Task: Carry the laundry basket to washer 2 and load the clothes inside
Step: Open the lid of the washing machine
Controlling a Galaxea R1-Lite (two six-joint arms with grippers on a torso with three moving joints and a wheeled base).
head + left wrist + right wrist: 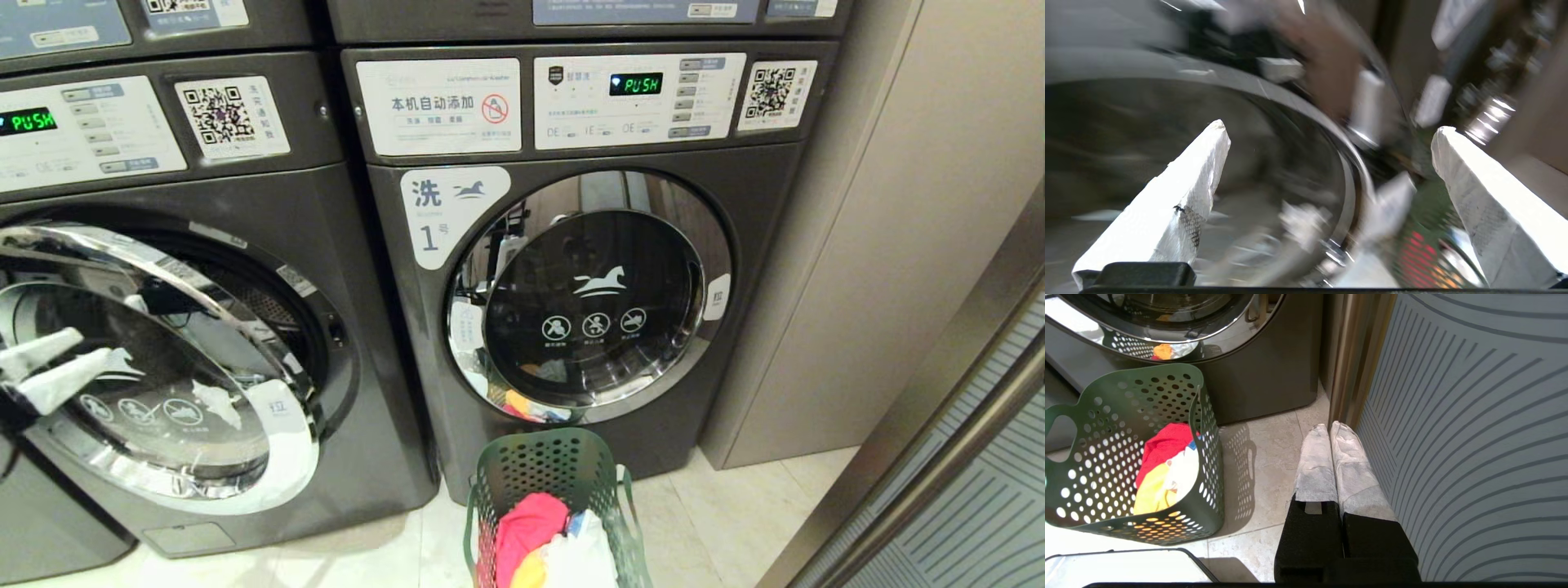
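Showing a laundry room, left to right:
Left gripper (pixel 49 367): at the head view's left edge, fingers spread wide and holding nothing, in front of the open door.
Left washer (pixel 359 269): dark grey; its number cannot be read; display reads PUSH.
Door (pixel 147 367): round, chrome-rimmed glass, swung open on the left washer.
Washer 1 (pixel 759 245): dark grey, just right of the left washer, round door closed; white label with a horse logo and "1".
Basket (pixel 539 465): dark green, perforated, upright on the floor tiles in front of washer 1.
Clothes (pixel 531 523): red-pink, yellow and white garments, lying inside the basket.
Right gripper (pixel 1329 435): fingers pressed together, empty, low above the floor, between the basket and a striped wall panel (pixel 1474 416).
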